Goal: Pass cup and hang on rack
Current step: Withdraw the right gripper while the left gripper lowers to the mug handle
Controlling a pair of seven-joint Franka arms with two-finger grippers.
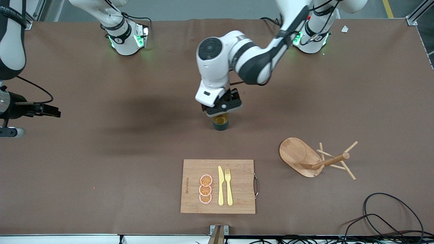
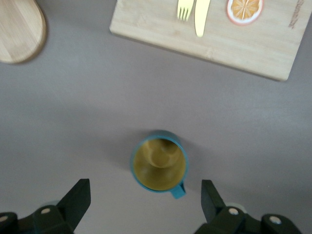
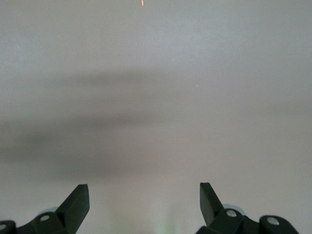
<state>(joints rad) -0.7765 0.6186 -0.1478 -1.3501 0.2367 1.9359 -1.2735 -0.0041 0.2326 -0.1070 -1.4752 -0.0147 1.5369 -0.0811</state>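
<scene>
— Where is the cup (image 1: 220, 122)?
— Upright on the table (image 1: 101, 152), mid-table, farther from the camera than the cutting board (image 1: 218, 186).
— The left gripper (image 2: 146, 200)?
— Over it, fingers spread wide, holding nothing.
— The rack (image 1: 313, 158)?
— Upright on its base, toward the left arm's end.
— The right gripper (image 3: 144, 200)?
— Waiting, wide open, empty.

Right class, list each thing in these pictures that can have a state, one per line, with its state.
cup: upright on the table, not gripped
rack: upright, standing on its base
left gripper: open, above the cup
right gripper: open, over bare table, waiting
knife and fork: flat on the cutting board
</scene>
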